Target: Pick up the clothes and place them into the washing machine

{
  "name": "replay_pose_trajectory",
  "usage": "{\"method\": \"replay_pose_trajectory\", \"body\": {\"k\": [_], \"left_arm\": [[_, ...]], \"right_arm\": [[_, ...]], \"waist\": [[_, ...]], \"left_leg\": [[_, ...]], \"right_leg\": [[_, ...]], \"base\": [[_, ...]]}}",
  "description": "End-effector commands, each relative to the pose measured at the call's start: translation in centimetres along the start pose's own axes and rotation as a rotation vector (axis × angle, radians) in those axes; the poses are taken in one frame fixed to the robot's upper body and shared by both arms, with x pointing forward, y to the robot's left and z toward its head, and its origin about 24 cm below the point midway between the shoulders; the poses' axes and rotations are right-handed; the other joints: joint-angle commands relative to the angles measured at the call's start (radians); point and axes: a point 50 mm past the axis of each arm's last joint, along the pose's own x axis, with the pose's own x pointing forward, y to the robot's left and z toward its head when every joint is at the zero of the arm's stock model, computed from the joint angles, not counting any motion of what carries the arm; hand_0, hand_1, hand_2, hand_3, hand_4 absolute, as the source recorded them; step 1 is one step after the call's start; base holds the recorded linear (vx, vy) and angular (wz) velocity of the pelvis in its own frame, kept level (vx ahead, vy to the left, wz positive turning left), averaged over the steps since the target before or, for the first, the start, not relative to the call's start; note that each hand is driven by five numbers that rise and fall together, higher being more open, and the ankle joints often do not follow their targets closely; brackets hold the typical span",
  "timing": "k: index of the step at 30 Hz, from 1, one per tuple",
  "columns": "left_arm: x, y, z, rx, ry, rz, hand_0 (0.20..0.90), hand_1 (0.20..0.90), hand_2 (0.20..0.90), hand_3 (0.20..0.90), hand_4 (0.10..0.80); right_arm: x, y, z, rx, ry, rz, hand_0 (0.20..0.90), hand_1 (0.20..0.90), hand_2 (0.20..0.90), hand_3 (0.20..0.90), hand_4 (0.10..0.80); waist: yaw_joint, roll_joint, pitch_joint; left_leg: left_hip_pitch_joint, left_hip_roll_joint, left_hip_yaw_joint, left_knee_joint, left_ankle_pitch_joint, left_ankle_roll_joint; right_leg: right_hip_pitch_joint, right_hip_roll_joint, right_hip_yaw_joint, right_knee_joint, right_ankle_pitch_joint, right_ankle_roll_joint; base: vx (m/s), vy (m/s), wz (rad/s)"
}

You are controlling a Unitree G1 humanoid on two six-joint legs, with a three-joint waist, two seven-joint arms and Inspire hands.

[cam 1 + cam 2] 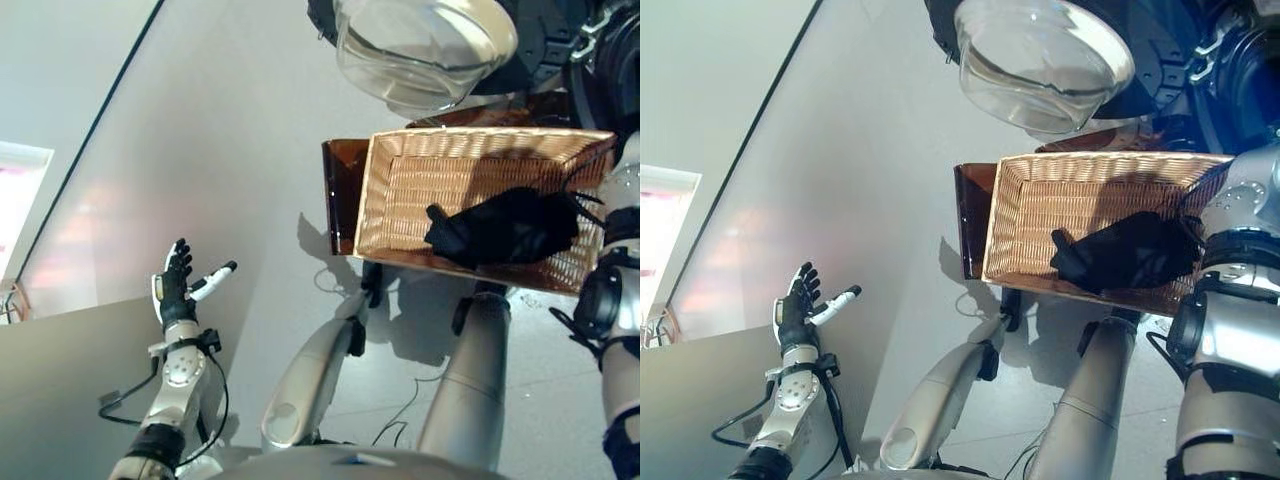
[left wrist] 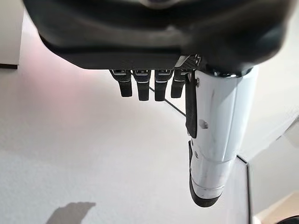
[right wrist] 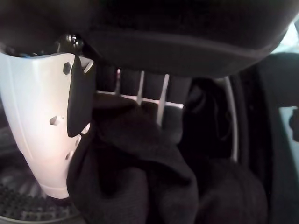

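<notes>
A black garment (image 1: pixel 500 228) lies in the wicker basket (image 1: pixel 385 200). My right arm runs up the right edge toward the washing machine's dark opening (image 1: pixel 1240 80). In the right wrist view my right hand (image 3: pixel 42 130) is shut on a dark cloth (image 3: pixel 135 177), pinched between the white-covered thumb and the fingers. The perforated drum (image 3: pixel 23 205) shows just beside it. The hand itself does not show clearly in the eye views. My left hand (image 1: pixel 178 285) is held out low on the left over the floor, open with straight fingers and nothing in it.
The machine's round glass door (image 1: pixel 425 50) hangs open above the basket. The basket rests on a brown stand (image 1: pixel 340 195). A grey wall panel (image 1: pixel 70 390) fills the lower left corner.
</notes>
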Motion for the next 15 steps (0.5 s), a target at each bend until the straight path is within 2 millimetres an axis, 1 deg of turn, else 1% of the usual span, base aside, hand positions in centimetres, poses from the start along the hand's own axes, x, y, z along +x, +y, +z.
{"method": "replay_pose_trajectory", "body": {"k": [1,2,3,4,5,6,7,8,9,10,11,12,13,14,15], "left_arm": [[1.1,3.5,1.3,-0.050,-0.068,0.182,0.900,0.900,0.900,0.900,0.800],[1.0,3.6,1.2,-0.048,-0.063,0.184,0.900,0.900,0.900,0.900,0.800],[1.0,3.6,1.0,-0.054,-0.052,0.185,0.900,0.900,0.900,0.900,0.800],[1.2,3.3,1.0,-0.070,-0.046,0.180,0.900,0.900,0.900,0.900,0.800],[1.2,3.4,1.1,-0.070,-0.048,0.181,0.900,0.900,0.900,0.900,0.800],[1.4,3.1,1.2,-0.064,-0.051,0.166,0.900,0.900,0.900,0.900,0.800],[1.3,3.4,0.8,-0.046,-0.034,0.168,0.900,0.900,0.900,0.900,0.800],[1.2,3.5,0.8,-0.044,-0.033,0.168,0.900,0.900,0.900,0.900,0.800],[1.2,3.7,0.3,-0.033,-0.011,0.174,0.900,0.900,0.900,0.900,0.800],[1.1,3.8,-0.1,-0.020,0.006,0.167,0.900,0.900,0.900,0.900,0.800],[1.3,3.4,0.1,-0.031,0.002,0.157,0.900,0.900,0.900,0.900,0.800],[1.3,3.5,0.0,-0.029,0.004,0.159,0.900,0.900,0.900,0.900,0.800],[1.2,3.6,0.1,-0.022,-0.001,0.158,0.900,0.900,0.900,0.900,0.800],[1.5,3.6,0.3,-0.013,-0.004,0.159,0.900,0.900,0.900,0.900,0.800],[1.8,3.4,0.9,-0.008,-0.024,0.147,0.900,0.900,0.900,0.900,0.800]], "right_arm": [[-0.1,3.8,7.1,0.104,-0.288,0.170,0.200,0.200,0.200,0.200,0.300],[-0.1,3.3,6.1,0.072,-0.275,0.165,0.200,0.200,0.200,0.200,0.300],[-0.2,2.8,5.5,0.075,-0.258,0.157,0.200,0.200,0.200,0.200,0.300],[0.0,2.2,5.0,0.058,-0.248,0.151,0.200,0.200,0.200,0.200,0.300],[0.0,2.2,5.0,0.060,-0.246,0.150,0.200,0.200,0.200,0.200,0.300],[0.0,1.8,4.3,0.036,-0.228,0.153,0.200,0.200,0.200,0.200,0.300],[-0.3,0.8,2.2,0.023,-0.167,0.126,0.200,0.200,0.200,0.200,0.300],[-0.3,0.7,2.2,0.023,-0.166,0.125,0.200,0.200,0.200,0.200,0.300],[-0.5,0.3,1.3,0.001,-0.143,0.118,0.200,0.200,0.200,0.200,0.300],[-0.6,-0.4,0.4,-0.002,-0.112,0.099,0.200,0.200,0.200,0.200,0.300],[-1.3,-0.6,-1.0,-0.017,-0.073,0.115,0.200,0.200,0.200,0.200,0.300],[-1.3,-0.7,-1.2,-0.017,-0.068,0.116,0.200,0.200,0.200,0.200,0.300],[-1.8,-0.8,-2.1,-0.011,-0.033,0.111,0.200,0.200,0.200,0.200,0.300],[-2.0,-2.7,-3.8,-0.053,0.010,0.087,0.200,0.200,0.200,0.200,0.300],[-2.4,-3.4,-4.8,-0.066,0.049,0.082,0.200,0.200,0.200,0.200,0.300]], "waist": [[-0.041,0.034,0.036],[-0.055,0.014,0.041],[-0.071,-0.007,0.053],[-0.084,-0.024,0.068],[-0.085,-0.022,0.082],[-0.092,-0.041,0.102],[-0.074,-0.049,0.105],[-0.073,-0.051,0.104],[-0.060,-0.048,0.094],[-0.054,-0.053,0.082],[-0.044,-0.057,0.067],[-0.042,-0.060,0.069],[-0.019,-0.067,0.083],[-0.024,-0.095,0.084],[-0.039,-0.106,0.100]], "left_leg": [[-0.099,-0.008,-0.004,0.077,-0.029,0.005],[-0.117,-0.006,0.000,0.140,-0.039,-0.001],[-0.145,-0.001,0.025,0.237,-0.046,-0.012],[-0.160,0.009,0.054,0.325,-0.072,-0.031],[-0.169,0.015,0.061,0.336,-0.058,-0.025],[-0.170,0.025,0.084,0.386,-0.068,-0.034],[-0.176,0.015,0.088,0.336,-0.059,-0.028],[-0.172,0.015,0.089,0.331,-0.058,-0.028],[-0.181,0.012,0.107,0.261,-0.022,-0.019],[-0.177,0.020,0.140,0.201,0.005,-0.008],[-0.159,0.021,0.179,0.150,0.007,0.007],[-0.143,0.022,0.182,0.136,0.004,0.010],[-0.140,0.000,0.138,0.135,0.020,0.022],[-0.103,-0.019,0.094,0.163,-0.032,0.056],[-0.081,-0.034,0.090,0.183,-0.061,0.079]], "right_leg": [[0.101,0.080,-0.022,-0.127,0.024,-0.010],[0.131,0.090,-0.021,-0.147,0.025,-0.019],[0.164,0.094,-0.028,-0.166,0.027,-0.035],[0.192,0.089,-0.034,-0.150,0.003,-0.049],[0.185,0.090,-0.040,-0.144,0.018,-0.053],[0.206,0.088,-0.050,-0.135,0.019,-0.064],[0.238,0.121,-0.074,-0.125,-0.002,-0.070],[0.240,0.122,-0.074,-0.129,-0.001,-0.070],[0.267,0.157,-0.087,-0.125,-0.027,-0.068],[0.297,0.180,-0.098,-0.142,-0.042,-0.071],[0.330,0.215,-0.125,-0.142,-0.087,-0.072],[0.339,0.217,-0.121,-0.147,-0.089,-0.072],[0.360,0.240,-0.123,-0.146,-0.084,-0.077],[0.380,0.238,-0.122,-0.120,-0.080,-0.059],[0.371,0.225,-0.125,-0.078,-0.026,-0.009]], "base": [[0.030,-0.142,-0.11],[0.035,-0.210,-0.11],[0.141,-0.283,-0.10],[0.034,-0.191,0.07],[0.059,-0.146,0.26],[0.021,-0.036,0.27],[0.120,-0.065,0.05],[0.188,-0.035,-0.30],[0.211,-0.077,-0.57],[0.471,-0.128,-0.57],[0.380,-0.102,-0.40],[0.286,-0.009,-0.25],[0.164,0.040,-0.44],[0.248,0.074,-0.68],[0.274,0.135,-0.65]]}}
